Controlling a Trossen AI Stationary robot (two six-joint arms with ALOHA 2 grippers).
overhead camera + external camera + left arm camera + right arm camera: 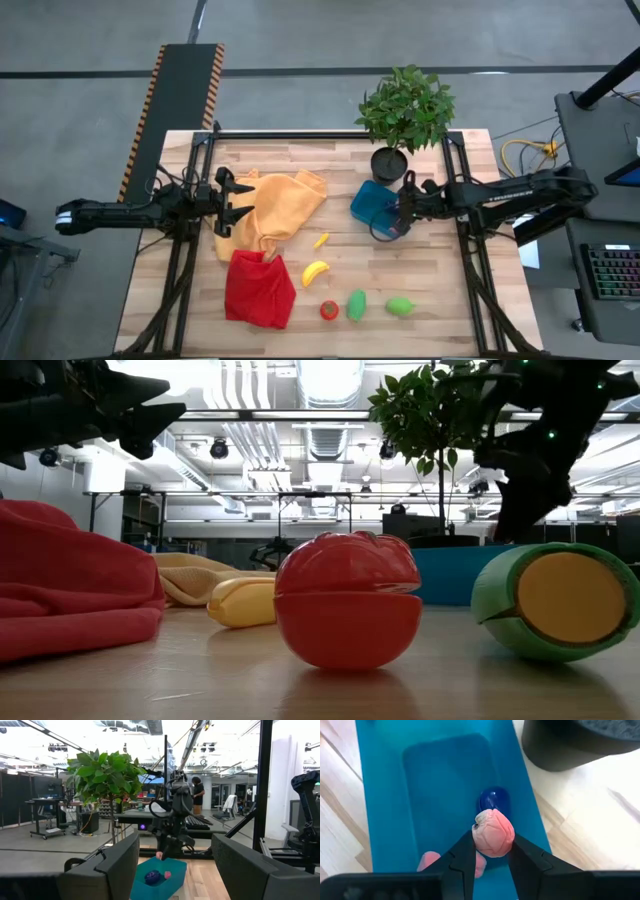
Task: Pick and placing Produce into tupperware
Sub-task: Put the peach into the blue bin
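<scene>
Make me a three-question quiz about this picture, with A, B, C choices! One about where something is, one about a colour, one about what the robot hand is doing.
1. Where is the tomato?
A. In the tupperware
B. On the table, beside a green piece
C. On the orange cloth

2. What colour is the tupperware?
A. Teal-blue
B. Red
C. Yellow

3. What is the right gripper doing?
A. Resting open on the table
B. Holding the banana
C. Holding a pink piece above the tupperware

Answers:
1. B: the high view shows it on the wood next to the green piece.
2. A: it shows teal-blue in the right wrist view.
3. C: the pink piece sits pinched between its fingers, with the tupperware below.
</scene>
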